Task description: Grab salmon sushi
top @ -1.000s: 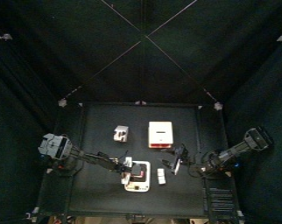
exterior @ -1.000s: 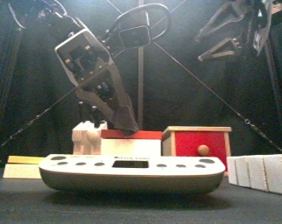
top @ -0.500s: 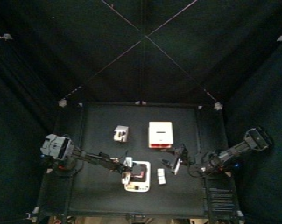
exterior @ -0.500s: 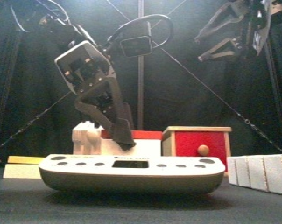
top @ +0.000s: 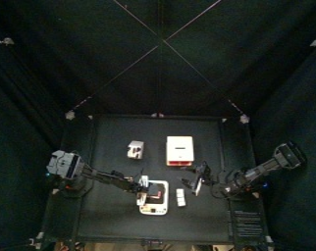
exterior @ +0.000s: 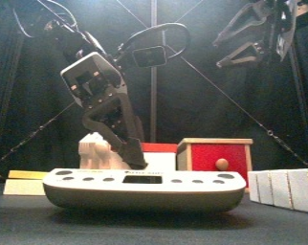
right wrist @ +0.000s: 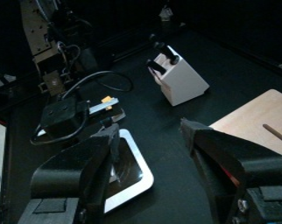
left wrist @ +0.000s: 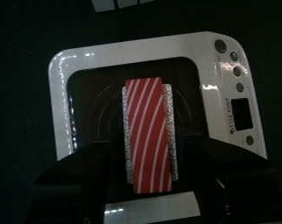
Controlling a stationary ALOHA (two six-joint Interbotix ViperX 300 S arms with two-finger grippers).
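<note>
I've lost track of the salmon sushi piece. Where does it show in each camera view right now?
Top view: too small to tell; hidden under the left hand over the white kitchen scale.
Front view: partly visible; its red top and white side show just behind the scale's front face.
Left wrist view: the red-and-white striped salmon sushi piece lies mid-picture on the scale's platform, between the hand's jaws.
Right wrist view: not visible.
Shared landmark: the white scale.

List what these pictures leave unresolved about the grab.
- Contact: in the left wrist view the left gripper fingers flank the salmon sushi; touching cannot be told.
- Front view: the left gripper partly hides the sushi.
- Top view: everything is too small.
</note>
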